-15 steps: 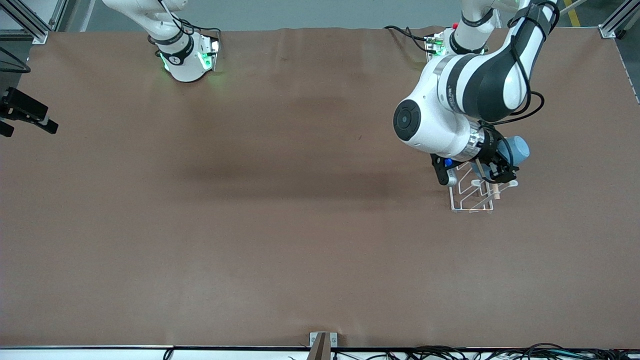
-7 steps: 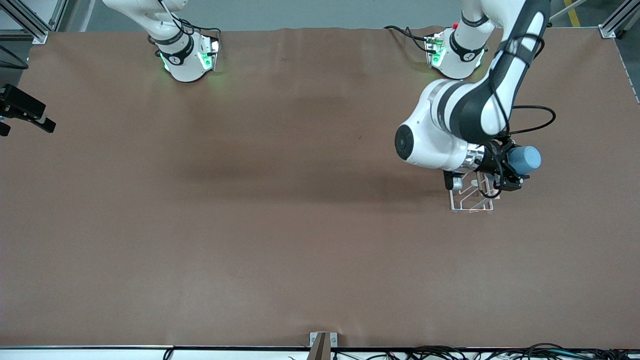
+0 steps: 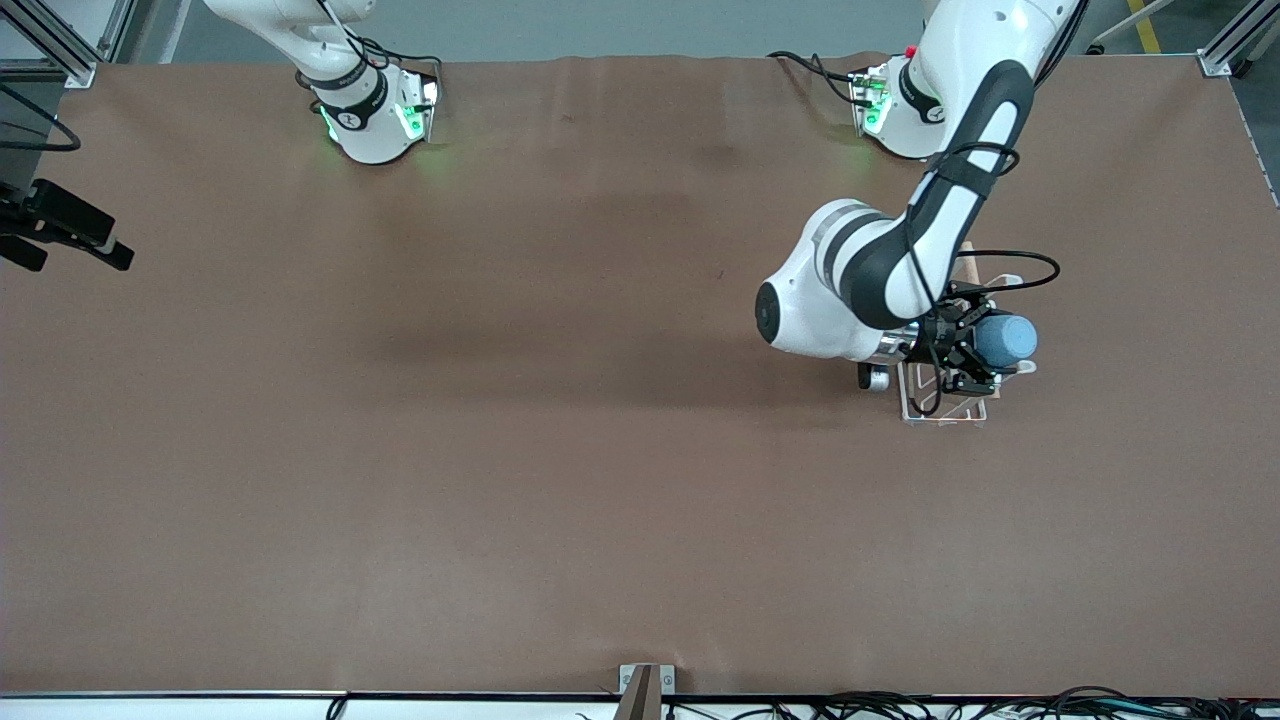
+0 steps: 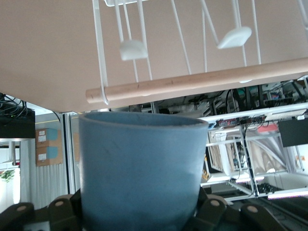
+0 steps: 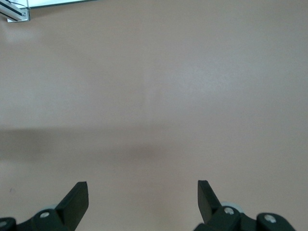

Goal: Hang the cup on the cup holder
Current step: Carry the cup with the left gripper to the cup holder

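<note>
Brown table (image 3: pixel 500 450), left tool (image 3: pixel 985 345) gripping cup (image 3: pixel 1005 340)

Brown table cover (image 3: pixel 500 450); aluminium frame posts (image 3: pixel 60 45) at corners; cables (image 3: pixel 900 705) along near edge.

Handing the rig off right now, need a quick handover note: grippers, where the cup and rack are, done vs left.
Left gripper: shut on the cup, lying sideways in the air over the cup holder.
Right gripper: open, holds nothing, waits over bare table at the right arm's end.
Cup holder: stands on the table at the left arm's end; in the left wrist view its wooden rod is close by the cup's rim.
Done: cup picked up, brought to the rack.
Left: seat the cup on a prong, release, withdraw.
</note>
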You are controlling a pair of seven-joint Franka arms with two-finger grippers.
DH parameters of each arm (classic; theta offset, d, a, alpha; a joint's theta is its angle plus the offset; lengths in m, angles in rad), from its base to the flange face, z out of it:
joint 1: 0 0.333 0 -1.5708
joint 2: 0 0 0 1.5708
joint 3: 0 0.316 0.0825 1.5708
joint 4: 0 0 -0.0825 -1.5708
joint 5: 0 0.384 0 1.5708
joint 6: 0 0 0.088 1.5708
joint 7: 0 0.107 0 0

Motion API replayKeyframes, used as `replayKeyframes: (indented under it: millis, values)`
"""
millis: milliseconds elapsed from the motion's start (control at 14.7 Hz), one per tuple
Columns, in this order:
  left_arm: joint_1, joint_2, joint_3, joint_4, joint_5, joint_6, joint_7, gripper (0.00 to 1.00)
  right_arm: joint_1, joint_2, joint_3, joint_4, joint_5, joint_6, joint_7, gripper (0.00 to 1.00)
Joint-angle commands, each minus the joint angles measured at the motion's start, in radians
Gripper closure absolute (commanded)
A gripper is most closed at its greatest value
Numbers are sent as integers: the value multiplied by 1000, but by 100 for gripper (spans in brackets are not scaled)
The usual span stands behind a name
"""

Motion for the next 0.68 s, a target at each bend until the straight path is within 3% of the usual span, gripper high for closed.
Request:
replayKeyframes:
  millis: [0, 614]
  values:
    - [-7, 40, -4, 15, 35, -33, -39, 53, 2, -25, 0, -38, -19, 1, 19, 0]
    - [-15, 123, -6, 16, 69, -33, -183, 51, 3, -45, 0, -65, -19, 1, 17, 0]
